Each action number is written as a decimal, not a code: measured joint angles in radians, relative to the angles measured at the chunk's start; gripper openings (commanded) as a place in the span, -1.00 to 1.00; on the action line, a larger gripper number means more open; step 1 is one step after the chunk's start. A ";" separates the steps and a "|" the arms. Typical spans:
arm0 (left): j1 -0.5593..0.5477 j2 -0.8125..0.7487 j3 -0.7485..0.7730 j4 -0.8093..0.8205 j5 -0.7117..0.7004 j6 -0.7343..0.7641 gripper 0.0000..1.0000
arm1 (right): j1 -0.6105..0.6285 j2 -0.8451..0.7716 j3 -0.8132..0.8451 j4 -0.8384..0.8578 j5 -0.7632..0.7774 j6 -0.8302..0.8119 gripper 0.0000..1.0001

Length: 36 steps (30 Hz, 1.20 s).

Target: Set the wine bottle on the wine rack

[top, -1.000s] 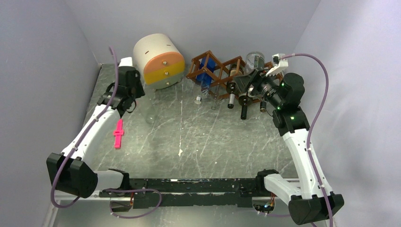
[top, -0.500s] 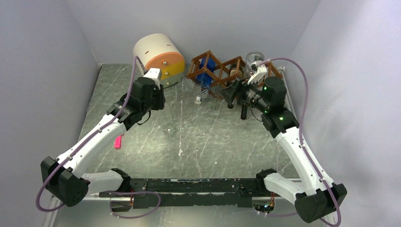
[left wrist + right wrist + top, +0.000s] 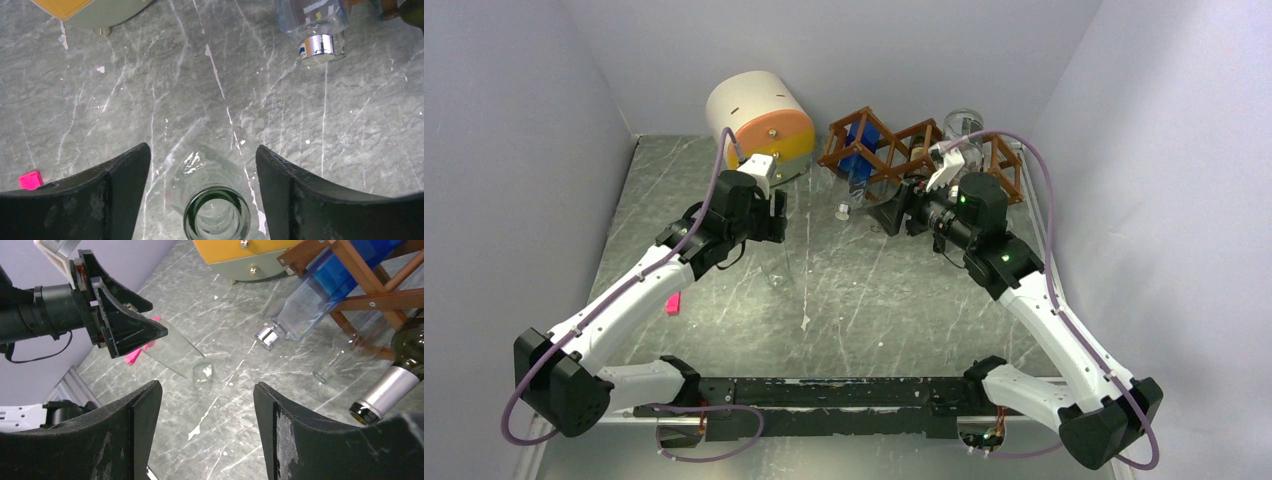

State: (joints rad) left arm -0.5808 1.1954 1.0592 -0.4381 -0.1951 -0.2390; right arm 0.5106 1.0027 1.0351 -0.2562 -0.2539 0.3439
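Note:
A clear glass wine bottle [image 3: 776,255] stands on its base on the table, left of the middle. Its green-tinted mouth [image 3: 216,216] sits between my left gripper's [image 3: 202,150] fingers, which are open with a gap on each side. From the right wrist the bottle [image 3: 175,352] rises to that gripper [image 3: 127,325]. The wine rack [image 3: 894,150] stands at the back and holds a blue bottle [image 3: 861,150] and a dark bottle [image 3: 400,367]. My right gripper [image 3: 206,387] hangs open and empty in front of the rack [image 3: 370,285], facing the clear bottle.
The round cream-and-orange drawer unit [image 3: 759,125] stands at the back left. A pink piece [image 3: 671,303] lies near the left edge. A second clear bottle's mouth [image 3: 320,376] pokes out low from the rack. A glass jar [image 3: 964,125] stands behind it.
My left arm carried the clear bottle right from the back left, and its jaws opened. My right arm swung left, away from the rack.

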 measured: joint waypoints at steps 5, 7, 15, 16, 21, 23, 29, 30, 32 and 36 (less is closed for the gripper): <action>-0.001 -0.054 0.008 -0.005 0.051 0.000 0.72 | 0.023 -0.019 -0.013 -0.003 -0.001 -0.001 0.45; -0.002 -0.086 0.023 -0.007 0.063 -0.001 0.72 | 0.033 -0.014 -0.016 -0.006 0.001 -0.005 0.45; -0.003 -0.254 0.045 0.006 0.054 -0.022 0.71 | 0.183 0.039 -0.062 0.011 0.053 -0.022 0.44; -0.004 -0.272 0.043 0.009 0.040 -0.031 0.71 | 0.214 0.053 -0.062 0.020 0.071 -0.025 0.44; -0.004 -0.316 0.042 0.008 -0.047 -0.060 0.70 | 0.355 0.164 -0.043 0.074 0.169 -0.037 0.44; -0.004 -0.318 0.042 0.006 -0.085 -0.073 0.70 | 0.403 0.232 -0.008 0.083 0.223 -0.042 0.44; -0.004 -0.323 0.042 -0.005 -0.190 -0.118 0.69 | 0.503 0.406 0.114 0.135 0.331 -0.066 0.46; -0.004 -0.327 0.042 -0.009 -0.208 -0.128 0.69 | 0.511 0.429 0.134 0.146 0.341 -0.071 0.47; -0.004 -0.338 0.042 -0.022 -0.254 -0.154 0.69 | 0.518 0.467 0.164 0.165 0.355 -0.082 0.47; -0.004 -0.371 0.034 -0.050 -0.342 -0.204 0.70 | 0.522 0.538 0.228 0.195 0.372 -0.110 0.47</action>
State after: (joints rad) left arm -0.5846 0.8246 1.0931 -0.4877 -0.5373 -0.4435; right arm 1.0328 1.5406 1.2633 -0.0612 0.1184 0.2337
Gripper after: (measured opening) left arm 0.847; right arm 0.737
